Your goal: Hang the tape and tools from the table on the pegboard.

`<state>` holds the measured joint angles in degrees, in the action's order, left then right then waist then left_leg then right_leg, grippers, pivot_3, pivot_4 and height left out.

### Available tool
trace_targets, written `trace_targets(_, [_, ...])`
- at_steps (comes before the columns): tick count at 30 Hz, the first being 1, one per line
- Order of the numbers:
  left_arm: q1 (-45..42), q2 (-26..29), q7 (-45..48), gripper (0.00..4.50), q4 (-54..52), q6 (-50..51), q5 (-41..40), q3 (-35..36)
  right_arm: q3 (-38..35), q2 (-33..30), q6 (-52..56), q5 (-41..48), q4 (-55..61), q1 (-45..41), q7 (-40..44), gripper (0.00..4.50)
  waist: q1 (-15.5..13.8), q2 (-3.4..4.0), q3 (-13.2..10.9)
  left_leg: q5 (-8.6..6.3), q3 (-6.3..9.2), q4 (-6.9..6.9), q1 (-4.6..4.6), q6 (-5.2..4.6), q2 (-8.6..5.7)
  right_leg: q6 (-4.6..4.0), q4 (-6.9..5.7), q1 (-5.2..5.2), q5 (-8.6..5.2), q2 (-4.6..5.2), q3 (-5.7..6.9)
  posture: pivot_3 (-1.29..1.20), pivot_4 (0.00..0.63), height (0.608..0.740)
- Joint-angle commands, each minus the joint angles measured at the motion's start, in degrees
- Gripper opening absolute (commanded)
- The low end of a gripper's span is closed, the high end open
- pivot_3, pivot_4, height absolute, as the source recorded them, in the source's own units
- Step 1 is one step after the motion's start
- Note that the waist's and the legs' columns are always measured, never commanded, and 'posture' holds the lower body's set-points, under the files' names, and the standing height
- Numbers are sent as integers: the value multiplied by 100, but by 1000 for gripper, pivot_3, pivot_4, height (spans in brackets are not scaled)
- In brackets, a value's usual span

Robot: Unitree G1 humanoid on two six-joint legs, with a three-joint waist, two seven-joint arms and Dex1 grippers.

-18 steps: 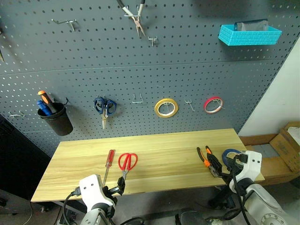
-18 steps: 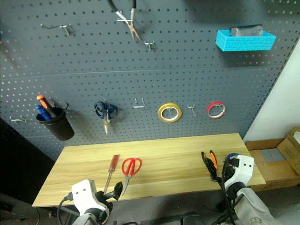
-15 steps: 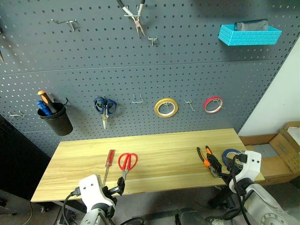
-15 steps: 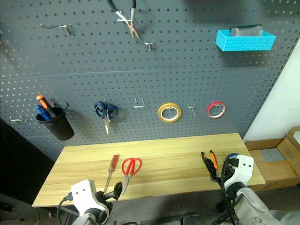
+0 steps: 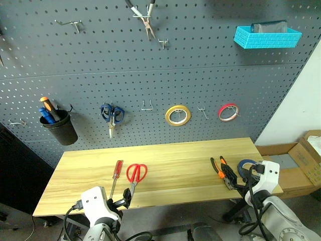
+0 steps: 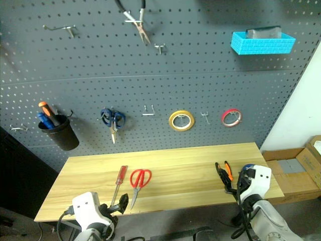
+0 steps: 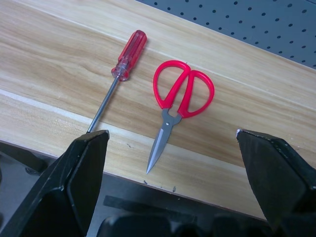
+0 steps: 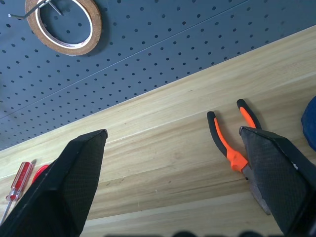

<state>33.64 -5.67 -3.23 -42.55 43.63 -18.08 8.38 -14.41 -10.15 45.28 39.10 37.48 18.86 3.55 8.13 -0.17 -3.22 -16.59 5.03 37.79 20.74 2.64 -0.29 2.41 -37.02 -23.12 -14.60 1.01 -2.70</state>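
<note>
I see the pegboard point(image 5: 150, 65) behind the tabletop point(image 5: 170, 155). My left gripper point(image 7: 170, 182) and right gripper point(image 8: 173, 182) both hang spread wide, holding nothing. The pliers point(image 5: 222, 171) lie near the blue tape point(image 5: 246, 164) at the right end; the red scissors point(image 7: 180, 101) lie just beside the screwdriver point(image 7: 121, 69) on the left.

Red screwdriver point(image 5: 116, 174), red scissors point(image 5: 135, 174), orange-black pliers point(image 5: 222, 170), blue tape point(image 5: 246, 165) flat on table point(image 5: 175, 160)

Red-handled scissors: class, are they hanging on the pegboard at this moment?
No, the red-handled scissors lie flat on the table beside the screwdriver.
</note>
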Motion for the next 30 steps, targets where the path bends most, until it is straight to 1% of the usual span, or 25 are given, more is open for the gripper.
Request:
trace_targets(1, [-27, 27, 10, 4433, -253, -27, -120, 50, 14, -38, -160, -15, 128, -16, 62, 4500, 0, 0, 0, 0, 0, 0, 0, 0, 0, 0, 0, 0, 0, 0, 0, -160, 24, 740])
trace_targets(14, [16, 24, -1, 4433, -252, -62, -56, -72, 129, -42, -273, -53, 184, 190, 109, 4500, -1, 2, 1, -1, 0, 0, 0, 0, 0, 0, 0, 0, -1, 0, 0, -152, 21, 740])
trace_targets(17, [0, -9, 15, 4433, -209, -102, -42, -249, 62, -123, -363, -83, -4, 243, 246, 4500, -4, 1, 0, -2, -1, 0, 1, 0, 0, 0, 0, 0, -2, 0, -1, -153, 21, 740])
trace_targets(18, [-13, -7, -28, 4433, -222, -146, 35, -323, 37, -189, -415, -157, -115, 221, 302, 4500, -4, -1, 0, -2, -1, 0, 1, 0, 0, 1, 1, 0, -2, 0, -1, -155, 21, 740])
trace_targets(20, [-202, 227, -30, 4433, -374, -182, 224, -372, 51, -495, -657, -472, -444, 87, 537, 4500, 0, -6, -4, -2, -3, 1, 0, 0, -1, 1, 4, -1, -2, 3, -2, -157, 28, 740])
trace_targets(22, [-575, 560, 22, 4433, -648, -25, 319, -442, 175, -944, -1045, -1025, -919, -124, 782, 4500, 1, -11, -19, -2, -4, 3, -4, 0, -3, 1, 3, -1, -2, 3, -1, -163, 30, 740])
trace_targets(24, [-1081, 792, 1, 4433, -899, 309, 345, -689, 329, -1257, -1346, -1444, -1433, -369, 954, 4500, 2, -14, -27, -2, -7, 5, -7, 0, -1, 1, 0, 1, -1, 3, 0, -175, 36, 740])
trace_targets(25, [-1520, 985, 205, 4433, -368, 203, 343, -624, 398, -1335, -1483, -1601, -1668, -486, 1007, 4500, 0, -12, -28, -1, -7, 6, -9, 0, -2, 1, 0, 5, -1, 2, 0, -175, 36, 740])
trace_targets(26, [-2038, 1272, 560, 4433, 692, -183, 376, -459, 450, -1375, -1608, -1730, -1903, -606, 1046, 4500, -17, -4, -29, -1, -8, 6, -9, 0, -4, 3, 0, 15, 0, 2, -1, -181, 39, 740])
trace_targets(27, [-2379, 1481, 824, 4433, 1473, -488, 395, -322, 478, -1384, -1704, -1824, -2053, -679, 1078, 4500, -27, 7, -24, 0, -6, 5, -17, -1, -8, 5, 2, 63, 1, 2, -1, -189, 41, 740])
trace_targets(28, [-3112, 1644, 1126, 4433, 2208, -573, 424, -489, 562, -1447, -1853, -2029, -2491, -969, 1100, 4500, -11, 14, -24, 0, -1, 5, -52, -2, -9, 3, 2, 81, 0, 1, 5, -201, 49, 740])
trace_targets(29, [-3718, 1804, 1451, 4433, 2744, -668, 504, -789, 623, -1500, -1956, -2207, -2891, -1248, 1101, 4500, 7, 6, -56, -1, -8, -4, -83, -2, -5, -1, 3, 97, -3, -4, 2, -210, 55, 740])
trace_targets(30, [-4231, 1845, 1730, 4433, 3191, -825, 542, -1036, 663, -1553, -2025, -2342, -3230, -1495, 1114, 4500, 29, 1, -97, -1, -4, 0, -101, -2, -4, -6, 1, 109, -6, -6, 6, -212, 62, 740])
